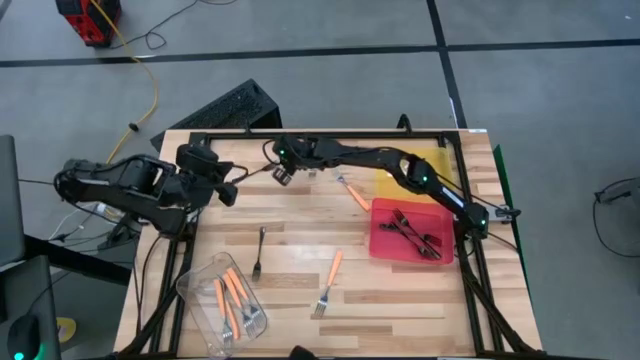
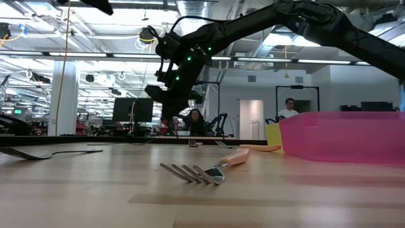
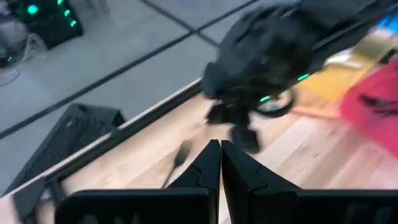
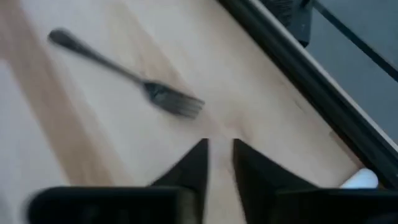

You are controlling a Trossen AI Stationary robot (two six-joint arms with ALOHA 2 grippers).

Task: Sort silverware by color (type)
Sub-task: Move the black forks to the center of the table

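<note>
Sorting is partway: black forks (image 1: 410, 232) lie in the red tray (image 1: 385, 246). Well beyond it, my right gripper (image 1: 283, 173), fingers slightly apart and empty, hovers near a dark fork (image 4: 127, 76); left gripper (image 1: 228, 194) shut.

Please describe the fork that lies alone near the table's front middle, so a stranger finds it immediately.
Start at the clear plastic tub in the wooden table's front left corner. Right of it, on bare wood, lies one orange-handled fork with metal tines. Unlike the dark fork nearby, it is orange.
</note>
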